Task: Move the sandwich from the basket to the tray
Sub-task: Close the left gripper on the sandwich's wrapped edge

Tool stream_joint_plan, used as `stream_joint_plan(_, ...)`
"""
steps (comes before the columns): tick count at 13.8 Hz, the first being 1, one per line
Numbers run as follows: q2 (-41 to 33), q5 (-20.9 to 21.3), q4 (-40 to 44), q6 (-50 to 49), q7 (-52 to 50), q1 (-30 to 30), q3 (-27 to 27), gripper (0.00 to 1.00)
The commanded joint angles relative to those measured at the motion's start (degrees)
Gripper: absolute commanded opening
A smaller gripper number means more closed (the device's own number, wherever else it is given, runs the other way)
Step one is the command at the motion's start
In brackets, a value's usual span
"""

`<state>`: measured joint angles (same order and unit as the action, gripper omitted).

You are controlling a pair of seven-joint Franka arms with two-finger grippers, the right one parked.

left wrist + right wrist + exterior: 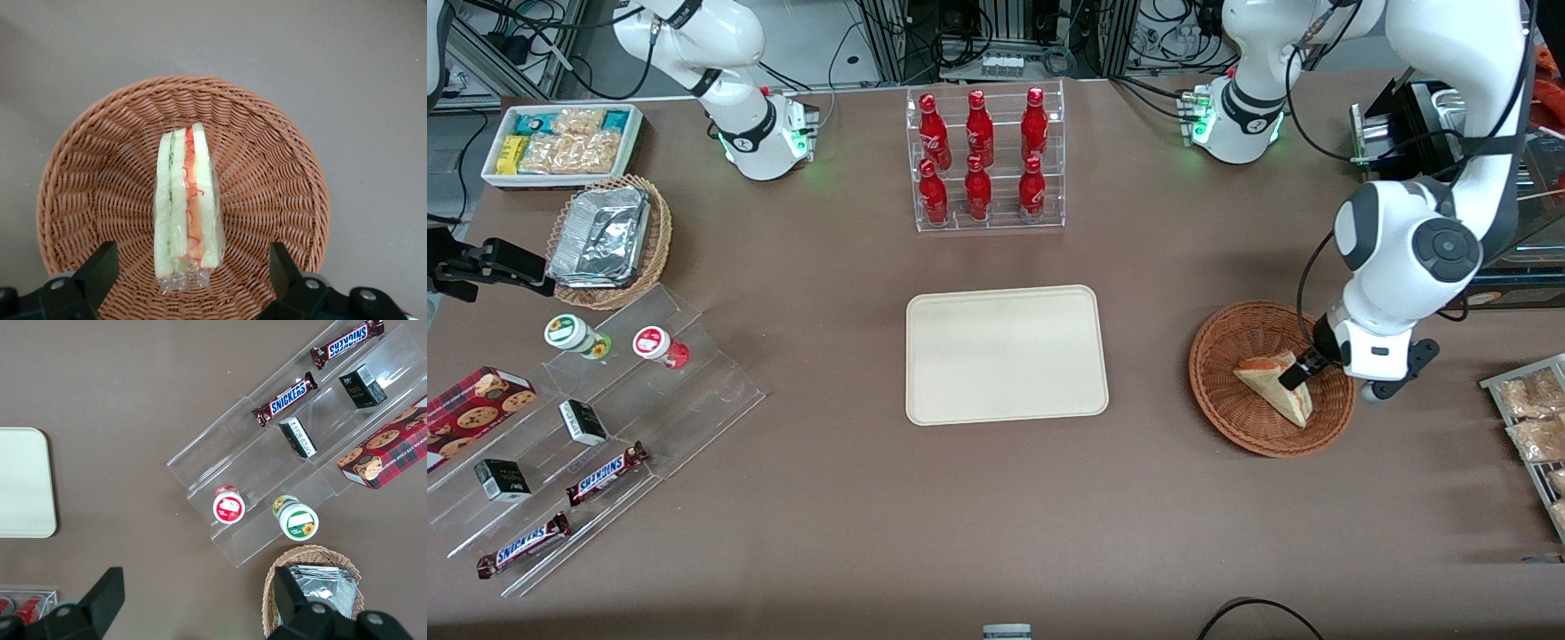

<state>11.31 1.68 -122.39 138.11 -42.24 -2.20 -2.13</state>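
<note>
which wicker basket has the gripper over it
The reddish-brown basket holding the sandwich, toward the working arm's end; the gripper hangs over it with fingers open. The tan basket holds foil containers.

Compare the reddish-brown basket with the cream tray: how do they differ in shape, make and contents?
The basket is round and woven; the tray is rectangular and smooth. The basket holds the sandwich, with the gripper above it, jaws open; the tray holds nothing. Both rest on the table.
</note>
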Motion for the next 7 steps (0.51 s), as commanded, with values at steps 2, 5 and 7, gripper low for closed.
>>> stream_joint_plan(2,0.1,-0.4,-2.9,4.0,-1.1,0.0,-0.1,1.00)
stream_joint_plan(5,1.3,-0.4,-3.5,5.0,-1.2,0.1,-0.1,1.00)
stream_joint_plan(7,2.4,-0.4,-3.5,6.3,-1.2,0.1,-0.1,1.00)
